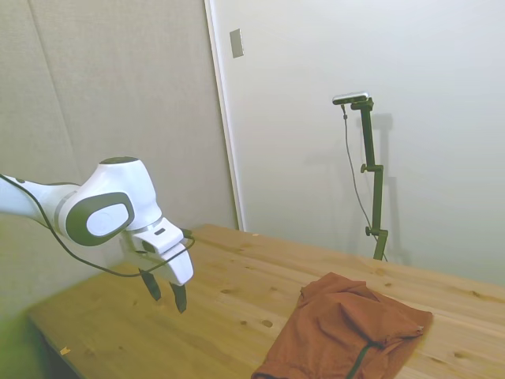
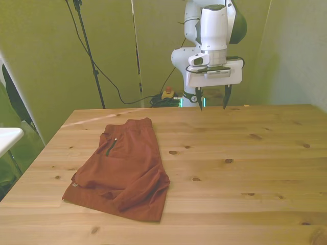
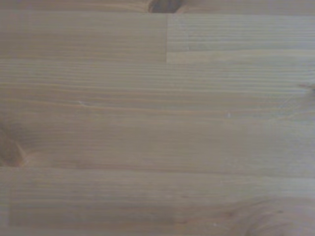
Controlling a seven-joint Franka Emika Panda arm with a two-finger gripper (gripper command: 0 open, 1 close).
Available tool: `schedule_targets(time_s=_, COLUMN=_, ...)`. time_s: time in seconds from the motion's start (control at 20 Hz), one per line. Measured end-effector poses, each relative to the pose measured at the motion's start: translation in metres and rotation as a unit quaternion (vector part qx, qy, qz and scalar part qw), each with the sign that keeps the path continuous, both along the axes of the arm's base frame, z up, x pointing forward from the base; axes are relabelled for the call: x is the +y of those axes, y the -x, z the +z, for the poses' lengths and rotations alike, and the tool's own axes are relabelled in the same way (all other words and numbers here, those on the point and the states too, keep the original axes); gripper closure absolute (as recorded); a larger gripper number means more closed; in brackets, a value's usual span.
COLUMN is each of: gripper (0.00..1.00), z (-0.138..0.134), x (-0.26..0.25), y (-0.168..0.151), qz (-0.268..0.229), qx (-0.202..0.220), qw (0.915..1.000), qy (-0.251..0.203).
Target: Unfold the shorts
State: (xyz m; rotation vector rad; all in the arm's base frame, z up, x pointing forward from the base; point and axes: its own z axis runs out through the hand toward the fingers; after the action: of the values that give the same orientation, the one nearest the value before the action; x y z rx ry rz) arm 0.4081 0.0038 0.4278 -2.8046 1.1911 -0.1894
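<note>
Hanging above bare wood, the gripper (image 2: pixel 212 101) has its two dark fingers spread apart with nothing between them, and the wrist view shows only planks. By my reckoning the job has not begun: this is the approach. The shorts (image 2: pixel 122 166) lie folded over on the surface (image 2: pixel 245 168), well apart from the gripper, toward eight o'clock of it in the front view, with the dark zip (image 2: pixel 111 148) on top. Next it must travel over, come down and pinch the upper layer's edge. No containers are anywhere on the surface.
</note>
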Motion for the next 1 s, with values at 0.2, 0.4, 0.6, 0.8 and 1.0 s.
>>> schedule_targets(time_s=0.2, gripper=0.00, z=0.013, x=-0.011, y=-0.007, qz=-0.007, qx=-0.012, qw=0.9999, qy=0.004)
schedule_targets(time_s=0.4, gripper=0.00, z=0.045, x=-0.057, y=-0.028, qz=-0.048, qx=-0.043, qw=0.9980, qy=0.004)
schedule_targets(time_s=0.6, gripper=0.00, z=0.066, x=-0.124, y=-0.063, qz=-0.099, qx=-0.063, qw=0.9932, qy=0.000)
schedule_targets(time_s=0.8, gripper=0.00, z=0.074, x=-0.203, y=-0.100, qz=-0.137, qx=-0.078, qw=0.9875, qy=-0.012)
schedule_targets(time_s=1.0, gripper=0.00, z=0.071, x=-0.268, y=-0.127, qz=-0.166, qx=-0.083, qw=0.9821, qy=-0.031)
